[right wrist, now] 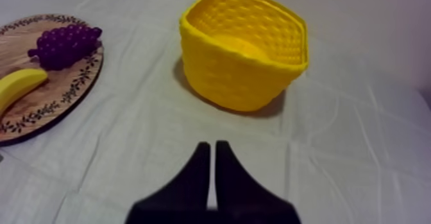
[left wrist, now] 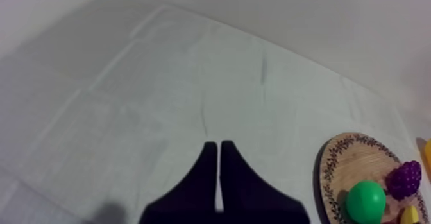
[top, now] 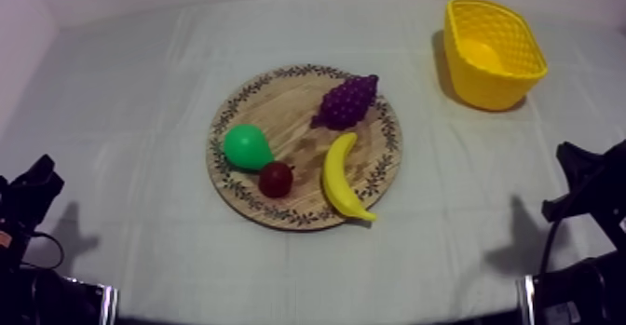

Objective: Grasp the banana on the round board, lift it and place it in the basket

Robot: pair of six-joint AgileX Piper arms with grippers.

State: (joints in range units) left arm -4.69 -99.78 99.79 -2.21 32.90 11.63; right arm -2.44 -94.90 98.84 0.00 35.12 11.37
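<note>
The left claw [left wrist: 218, 144] and right claw [right wrist: 212, 144] are closed, empty. The curved yellow toy banana [top: 343, 178] lies at the lower-right rim of the round wooden board [top: 279, 105]; a glancing grasp might shove it off.

Right of the left claw [left wrist: 218, 144], the frame's edge is cutting off the board [left wrist: 359, 169], leaving the banana [left wrist: 407, 215] a sliver. Left of the right claw [right wrist: 212, 144], both are running out of frame.
</note>
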